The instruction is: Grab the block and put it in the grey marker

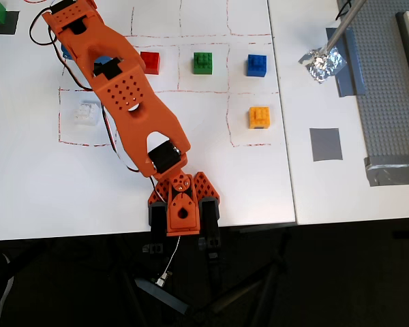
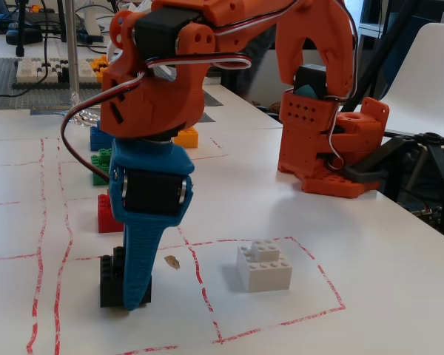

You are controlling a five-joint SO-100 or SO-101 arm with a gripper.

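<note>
1. Black is the small cube-shaped toy brick [image 2: 111,281] you must carry. In the fixed view it sits on the white table [image 2: 370,274], in the near-left red-outlined cell, directly at the tips of the blue two-finger gripper [image 2: 133,292].
2. You see the blue finger [image 2: 142,251] standing upright against the near face of the brick, pointing straight down. The second finger is hidden behind, so I cannot tell if the jaws are pressed on the brick or only beside it.
3. In the overhead view the orange arm [image 1: 133,116] covers the brick completely.
4. The flat dark-grey square patch [image 1: 326,144] lies well apart, far to the right in the overhead view, past the yellow brick [image 1: 259,116]. Your coming move is probably a lift.
</note>
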